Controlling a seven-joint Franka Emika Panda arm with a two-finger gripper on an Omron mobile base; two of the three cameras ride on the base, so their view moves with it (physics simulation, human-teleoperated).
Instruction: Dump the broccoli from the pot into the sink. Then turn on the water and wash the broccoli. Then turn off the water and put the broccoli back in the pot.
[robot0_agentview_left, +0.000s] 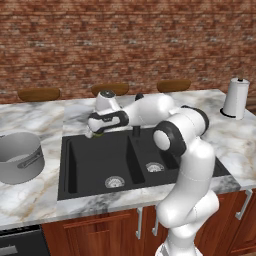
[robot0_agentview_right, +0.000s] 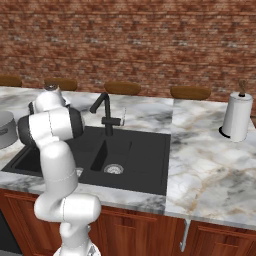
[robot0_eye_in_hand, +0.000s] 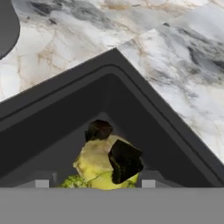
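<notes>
The broccoli (robot0_eye_in_hand: 103, 168) is seen in the hand view with two dark patches on its pale yellow stalk and a little green floret showing at the lower edge. Whether the gripper (robot0_eye_in_hand: 111, 146) is closed around the broccoli cannot be told. In the left base view the hand is held above the back left corner of the sink (robot0_agentview_left: 87, 165), and a spot of yellow-green (robot0_agentview_left: 96, 133) shows just under it at the sink's rear rim.

The sink is a matte black double basin set in a marble counter (robot0_agentview_left: 35, 200); a round silver drain (robot0_agentview_left: 114, 182) lies in the larger basin. The pot (robot0_agentview_left: 20, 157) stands on the counter to the left of the sink, apart from it, upright. A black faucet (robot0_agentview_right: 106, 116) rises behind the sink, and a paper towel roll (robot0_agentview_right: 236, 119) stands well to the right of the sink.
</notes>
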